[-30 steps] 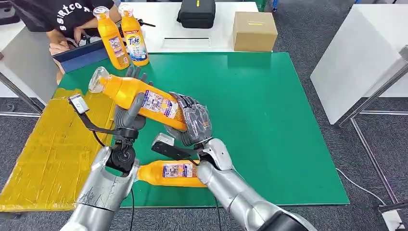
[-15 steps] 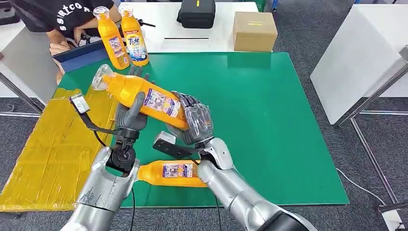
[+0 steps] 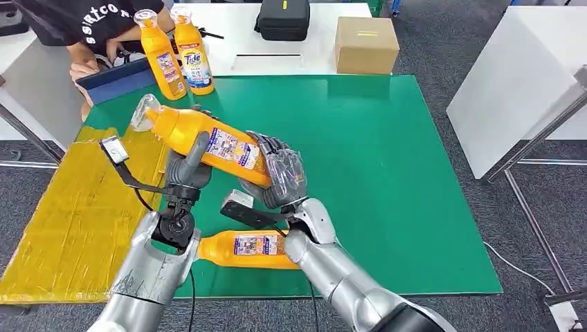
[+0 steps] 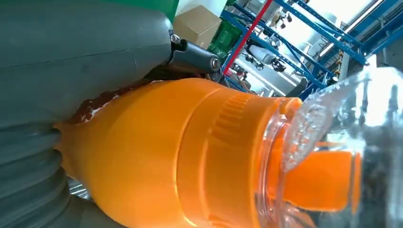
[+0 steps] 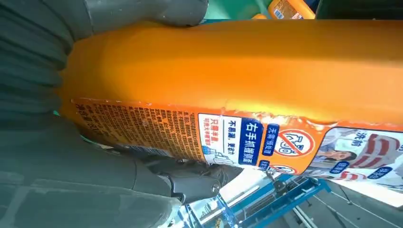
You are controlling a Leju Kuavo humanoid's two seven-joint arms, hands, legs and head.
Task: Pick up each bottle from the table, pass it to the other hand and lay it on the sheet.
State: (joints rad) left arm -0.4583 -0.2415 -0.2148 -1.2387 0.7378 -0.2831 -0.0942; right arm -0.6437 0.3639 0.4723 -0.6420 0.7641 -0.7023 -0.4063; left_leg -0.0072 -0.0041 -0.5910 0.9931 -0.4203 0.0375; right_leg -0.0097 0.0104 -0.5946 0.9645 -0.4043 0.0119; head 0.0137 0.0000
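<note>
"Tide" on the rear standing bottle [image 3: 193,59] (label blue-and-white)

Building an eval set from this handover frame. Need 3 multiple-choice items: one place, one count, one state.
1. Where does the lying bottle rest?
A. on the green mat
B. on the yellow sheet
C. on the cardboard box

2. How many orange bottles stand upright at the mat's far left corner?
A. one
B. two
C. four

3. What holds the raised bottle?
A. nothing, it stands alone
B. a person's hand
C. both robot hands

Key:
1 A: it lies on its side on the mat near the front edge, partly behind the arms.
2 B: a pair of standing bottles stands there, side by side.
3 C: the left hand wraps it near the neck end, and the right hand grips its base end.
</note>
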